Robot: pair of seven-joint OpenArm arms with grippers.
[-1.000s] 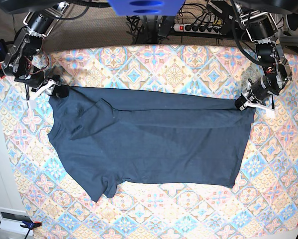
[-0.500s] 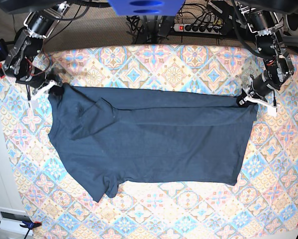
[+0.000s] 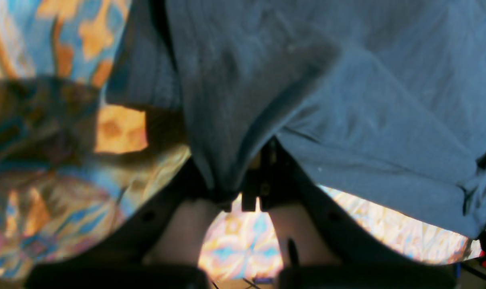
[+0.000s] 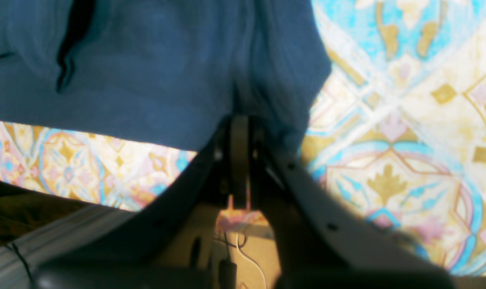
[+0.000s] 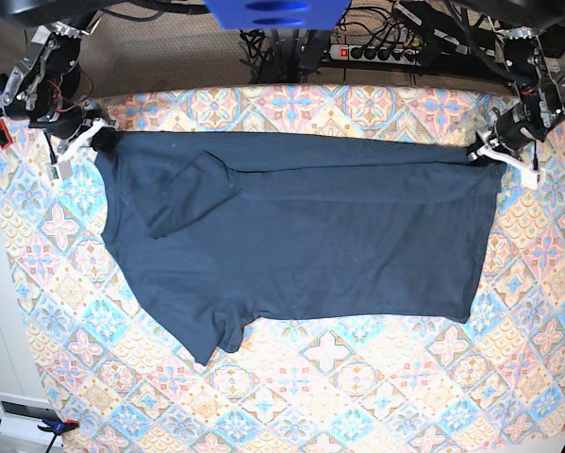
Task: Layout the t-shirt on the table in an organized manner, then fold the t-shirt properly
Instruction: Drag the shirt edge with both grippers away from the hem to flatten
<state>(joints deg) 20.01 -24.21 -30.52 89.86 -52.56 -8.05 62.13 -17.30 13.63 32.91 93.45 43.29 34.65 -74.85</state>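
The left gripper (image 5: 482,152), a black two-fingered clamp, is pinched tight on a corner of the plain dark navy short-sleeved cloth t-shirt (image 5: 301,245), at the right of the base view; its wrist view shows the blue cloth bunched between the pressed-together fingers (image 3: 194,212); the right gripper (image 5: 91,139), of the same make, is likewise clamped on the shirt's other far corner, at the left of the base view, its fingers (image 4: 307,208) closed on a fold of navy fabric; between the two the far edge of the shirt runs nearly straight; one sleeve lies folded over onto the body near the right gripper, the other sticks out at the near edge; the shirt is spread across the large table (image 5: 376,396) covered in blue, pink and cream diamond-tile medallions.
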